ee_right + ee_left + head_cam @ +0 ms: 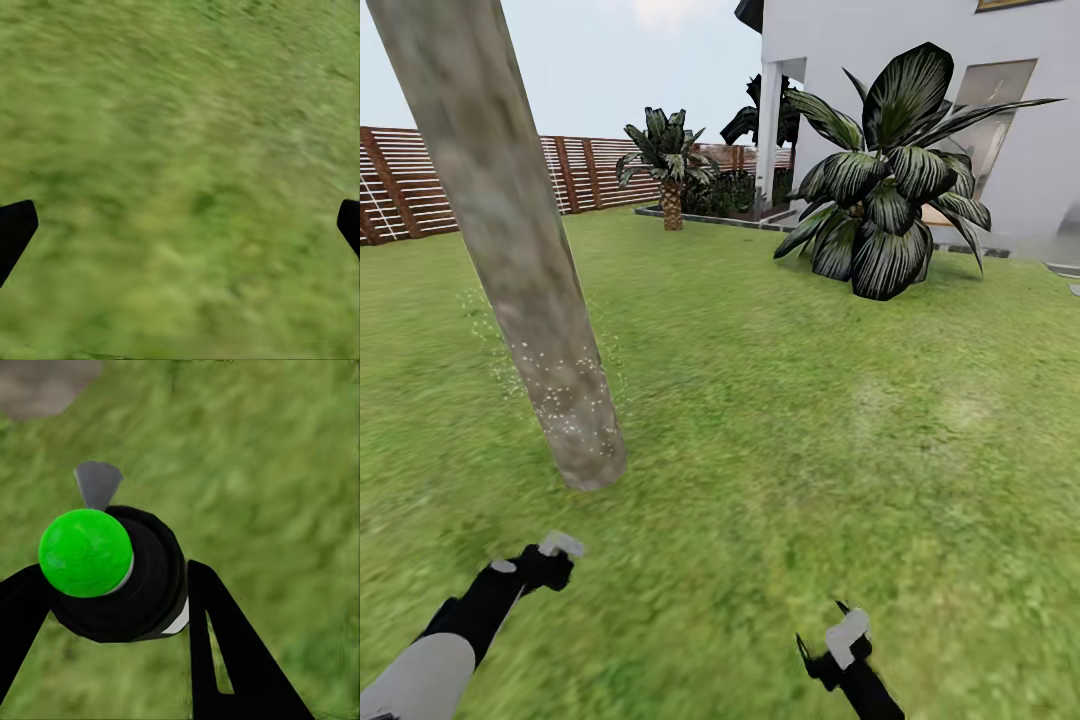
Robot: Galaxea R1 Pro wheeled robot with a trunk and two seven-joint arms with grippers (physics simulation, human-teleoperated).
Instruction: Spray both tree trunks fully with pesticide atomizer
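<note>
- Pesticide atomizer (120, 577) sits clamped between the left gripper (112, 607) jaws, near the speckled tree trunk (520, 270).
- Right gripper (180, 225) jaws spread wide, empty, above grass (187, 112).

Fenced garden lawn (780, 400) beside house (920, 100)

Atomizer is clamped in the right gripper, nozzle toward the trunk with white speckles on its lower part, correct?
Wrong arm. The atomizer sits between the left gripper fingers, as the left wrist view shows; the right gripper is open over bare grass. The trunk does carry white speckles low down.
</note>
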